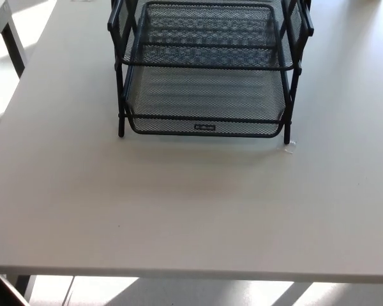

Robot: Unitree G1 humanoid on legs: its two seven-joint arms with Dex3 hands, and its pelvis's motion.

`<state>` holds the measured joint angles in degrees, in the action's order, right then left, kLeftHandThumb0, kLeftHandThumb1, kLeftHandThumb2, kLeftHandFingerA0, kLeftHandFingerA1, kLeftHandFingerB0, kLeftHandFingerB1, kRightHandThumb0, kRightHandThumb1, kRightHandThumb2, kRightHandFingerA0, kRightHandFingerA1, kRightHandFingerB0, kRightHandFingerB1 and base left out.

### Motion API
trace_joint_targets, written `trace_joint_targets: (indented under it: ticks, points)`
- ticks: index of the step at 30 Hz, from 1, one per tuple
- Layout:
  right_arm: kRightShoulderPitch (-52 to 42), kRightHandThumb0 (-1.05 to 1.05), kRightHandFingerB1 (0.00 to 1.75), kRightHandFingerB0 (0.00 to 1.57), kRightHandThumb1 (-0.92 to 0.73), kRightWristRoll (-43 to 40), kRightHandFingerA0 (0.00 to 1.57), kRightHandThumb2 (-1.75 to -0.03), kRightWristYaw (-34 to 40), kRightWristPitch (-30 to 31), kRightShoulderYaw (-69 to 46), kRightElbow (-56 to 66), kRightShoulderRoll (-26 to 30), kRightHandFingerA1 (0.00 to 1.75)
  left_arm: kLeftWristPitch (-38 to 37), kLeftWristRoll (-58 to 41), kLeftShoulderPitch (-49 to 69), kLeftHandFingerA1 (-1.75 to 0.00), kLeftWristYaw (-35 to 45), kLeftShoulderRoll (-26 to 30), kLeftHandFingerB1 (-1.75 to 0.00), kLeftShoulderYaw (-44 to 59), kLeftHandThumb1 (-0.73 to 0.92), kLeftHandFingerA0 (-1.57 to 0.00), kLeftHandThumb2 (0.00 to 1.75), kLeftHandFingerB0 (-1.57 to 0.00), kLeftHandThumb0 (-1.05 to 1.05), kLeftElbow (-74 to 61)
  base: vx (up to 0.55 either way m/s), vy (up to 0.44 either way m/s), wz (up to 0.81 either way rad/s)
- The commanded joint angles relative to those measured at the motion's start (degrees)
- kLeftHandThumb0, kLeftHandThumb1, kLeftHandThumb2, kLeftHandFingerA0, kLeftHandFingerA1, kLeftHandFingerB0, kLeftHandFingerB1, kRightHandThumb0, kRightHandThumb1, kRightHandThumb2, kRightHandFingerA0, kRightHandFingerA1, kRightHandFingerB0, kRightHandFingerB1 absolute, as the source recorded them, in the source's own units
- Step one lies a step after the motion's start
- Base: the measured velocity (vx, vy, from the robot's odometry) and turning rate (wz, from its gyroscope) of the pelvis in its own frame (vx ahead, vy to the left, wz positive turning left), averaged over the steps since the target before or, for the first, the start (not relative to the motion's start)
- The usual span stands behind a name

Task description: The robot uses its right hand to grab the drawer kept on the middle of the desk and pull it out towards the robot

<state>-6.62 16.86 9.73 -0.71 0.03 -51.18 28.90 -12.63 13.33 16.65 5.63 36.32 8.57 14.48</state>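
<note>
A black wire-mesh drawer rack (207, 67) stands at the middle back of the white desk (179, 210). It holds stacked mesh trays inside a black frame. The bottom drawer (204, 126) shows its front rim with a small label, roughly flush with the frame's front legs. The tray above it (207, 64) sits further back. Neither of my hands shows in the head view.
A small clear scrap (291, 146) lies on the desk by the rack's front right leg. Another table's leg (14, 48) stands at the far left. The desk's near edge (191, 275) runs along the bottom, with floor below.
</note>
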Motion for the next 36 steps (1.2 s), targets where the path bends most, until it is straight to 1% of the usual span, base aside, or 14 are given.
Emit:
trace_joint_targets:
  ticks: [1, 4, 5, 7, 16, 24, 26, 28, 29, 31, 32, 34, 35, 36]
  points:
    - [0.02, -0.61, 0.33, 0.42, -0.57, 4.97, 0.67, -0.58, 10.42, -1.93, -0.03, 1.67, 5.98, 0.75, -11.07, 3.99, 3.27, -0.84, 3.72, 8.85, -0.55, 1.06, 0.55, -0.79, 0.57, -0.79, -0.3, -9.91, 0.0, 0.0, 0.0]
    - [0.61, -0.6, 0.33, 0.42, -0.56, 4.43, 0.67, -0.58, 10.22, -2.7, 0.03, 0.45, 6.02, 0.78, -10.7, 3.8, 3.76, -0.84, 3.43, 9.46, -0.55, 0.8, 0.56, -0.78, 0.57, -0.79, -0.31, -10.64, 0.0, 0.0, 0.0]
    - [0.65, -0.7, 0.45, 0.35, -0.49, 4.39, 0.64, -0.82, 10.23, -2.71, 0.07, 0.38, 6.05, 0.76, -10.74, 3.86, 3.75, -0.85, 3.36, 9.61, -0.55, 0.7, 0.56, -0.78, 0.57, -0.78, -0.31, -10.56, 0.0, 0.0, 0.0]
    - [-0.34, -0.62, 0.33, 0.41, -0.57, 4.86, 0.67, -0.58, 10.54, -1.26, 0.2, 2.73, 6.08, 0.86, -10.4, 3.6, 3.89, -0.87, 3.24, 9.62, -0.57, 0.66, 0.56, -0.79, 0.56, -0.79, -0.3, -10.89, 0.0, 0.0, 0.0]
    - [0.72, -0.65, 0.3, 0.27, -0.58, 5.62, 0.71, -0.58, 5.17, 2.51, 2.5, 1.34, 8.11, 0.74, -11.19, 3.59, 4.03, -0.84, 3.58, 9.61, -0.55, 0.87, 0.56, -0.78, 0.57, -0.78, -0.32, -10.59, 0.0, 0.0, 0.0]
    - [0.93, -0.78, 0.39, 0.09, -0.46, -0.07, 0.37, -0.79, -7.55, 13.46, -3.26, 3.72, 15.73, 0.69, -11.15, 3.37, 3.65, -0.86, 4.01, 9.74, -0.57, 1.3, 0.56, -0.79, 0.57, -0.79, -0.31, -10.61, 0.0, 0.0, 0.0]
    - [1.46, -0.38, 0.5, 0.0, -0.25, -2.21, 0.11, -0.88, -8.84, 12.51, -5.89, 2.7, 17.46, 0.57, -11.27, 3.77, 3.62, -0.88, 3.96, 9.93, -0.58, 1.32, 0.56, -0.79, 0.56, -0.79, -0.31, -10.76, 0.0, 0.0, 0.0]
    - [0.88, -0.38, 0.5, 0.0, -0.25, -2.43, 0.11, -0.88, -8.95, 12.65, -6.82, 3.75, 17.63, 0.57, -11.35, 3.7, 3.59, -0.88, 4.01, 9.88, -0.58, 1.35, 0.56, -0.79, 0.56, -0.79, -0.31, -10.72, 0.0, 0.0, 0.0]
    - [-2.52, -0.8, 0.39, 0.1, -0.48, -1.88, 0.38, -0.8, -7.57, 11.9, -8.67, 8.44, 19.58, 0.77, -11.04, 3.65, 3.64, -0.87, 4.25, 9.98, -0.57, 1.46, 0.56, -0.79, 0.56, -0.8, -0.31, -10.79, 0.0, 0.0, 0.0]
    - [-5.64, -0.37, 0.49, 0.0, -0.29, -2.62, 0.07, -0.9, -8.57, 16.07, -13.11, 16.38, 21.81, 0.56, -11.66, 3.56, 3.41, -0.88, 4.11, 9.83, -0.58, 1.4, 0.55, -0.79, 0.56, -0.8, -0.3, -10.08, 0.0, 0.0, 0.0]
    - [-6.29, -0.73, 0.3, 0.1, -0.44, -4.63, 0.02, -0.8, -9.82, 16.27, -16.11, 18.32, 22.07, 0.52, -11.74, 3.62, 3.49, -0.88, 4.06, 9.83, -0.58, 1.47, 0.56, -0.79, 0.56, -0.79, -0.3, -10.16, 0.0, 0.0, 0.0]
    - [-6.95, -0.73, 0.3, 0.1, -0.44, -5.17, 0.02, -0.8, -10.88, 17.26, -18.23, 20.44, 22.02, 0.52, -11.5, 3.77, 3.55, -0.88, 4.09, 9.86, -0.58, 1.49, 0.56, -0.79, 0.56, -0.79, -0.3, -10.38, 0.0, 0.0, 0.0]
    - [-8.5, -0.64, 0.26, 0.06, -0.54, -3.9, 0.27, -0.57, -7.28, 15.04, -21.02, 24.44, 22.15, 0.92, -11.55, 3.56, 3.6, -0.87, 4.18, 9.82, -0.58, 1.57, 0.55, -0.79, 0.56, -0.8, -0.3, -10.44, 0.0, 0.0, 0.0]
    - [-8.26, -0.69, 0.3, 0.06, -0.43, -2.83, 0.19, -0.78, -5.11, 14.27, -22.62, 26.13, 22.14, 0.73, -11.5, 3.37, 3.61, -0.88, 4.26, 9.75, -0.59, 1.64, 0.55, -0.79, 0.56, -0.8, -0.29, -10.51, 0.0, 0.0, 0.0]
